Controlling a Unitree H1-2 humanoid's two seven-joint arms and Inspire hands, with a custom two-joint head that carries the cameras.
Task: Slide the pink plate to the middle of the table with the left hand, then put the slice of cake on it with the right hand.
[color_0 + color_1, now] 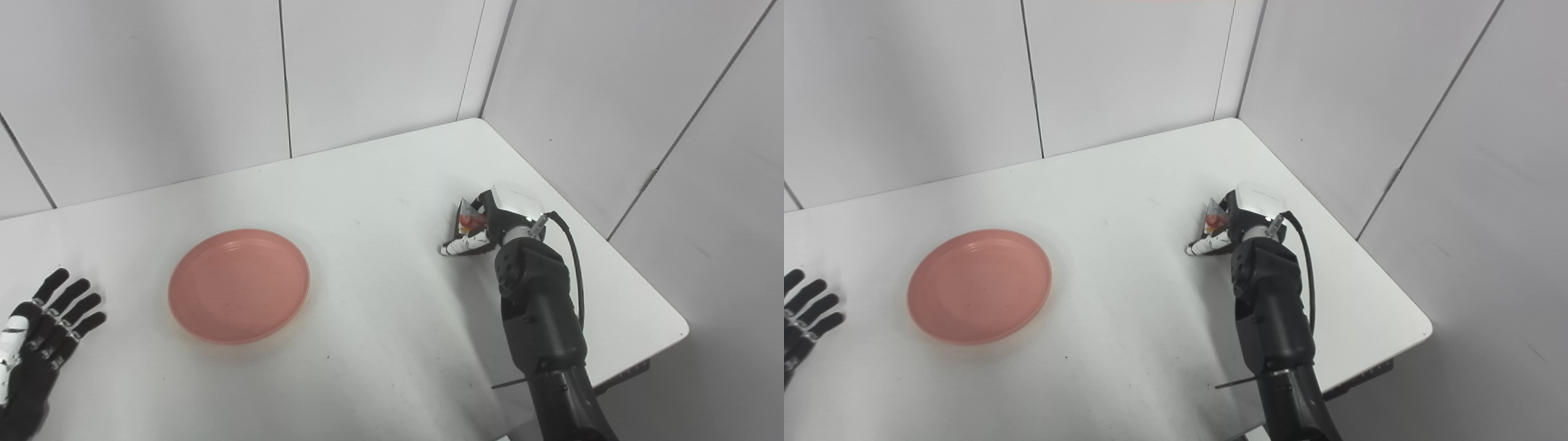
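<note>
White panelled walls (380, 67) close the scene at the far side and the right, meeting in a corner. Below them we note a white table (380, 343) filling most of the view, its right edge running near to far with a rounded near-right corner.

Right arm (542, 318): we see it come up from the near edge, dark, with a black cable looped along it.

Plate (239, 285): pink, round, flat on the table left of centre, with nothing on it and nothing touching it.

Left hand (43, 324): at the near-left edge, well apart from the plate, fingers spread and straight, holding nothing.

Right hand (490, 223): well right of the plate, low at the table, fingers curled about the cake.

Cake (467, 220): small wedge with red on it, held in that hand; we cannot tell whether it is lifted or resting.
</note>
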